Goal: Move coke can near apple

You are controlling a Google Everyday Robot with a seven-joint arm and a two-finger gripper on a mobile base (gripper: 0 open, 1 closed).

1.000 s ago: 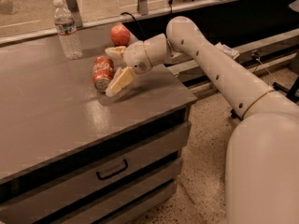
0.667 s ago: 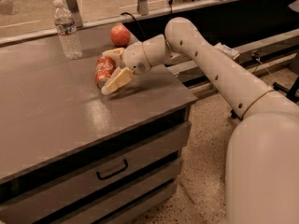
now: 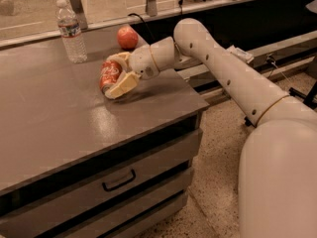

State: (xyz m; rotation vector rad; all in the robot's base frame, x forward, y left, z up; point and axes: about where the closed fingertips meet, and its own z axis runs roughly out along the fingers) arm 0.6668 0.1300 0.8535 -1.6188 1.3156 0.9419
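The coke can (image 3: 109,74), orange-red with white lettering, lies on its side on the grey table (image 3: 59,128), between my gripper's two cream fingers. My gripper (image 3: 116,75) is closing on it, low over the tabletop. The red apple (image 3: 127,37) sits at the table's far right edge, a short way behind and right of the can, apart from it. My white arm reaches in from the right.
A clear plastic water bottle (image 3: 70,31) stands at the back of the table, left of the apple. The table's right edge and front edge drop to a speckled floor. A drawer with a black handle (image 3: 119,180) is below the tabletop.
The gripper has shifted slightly left and the can sits deeper between the fingers.
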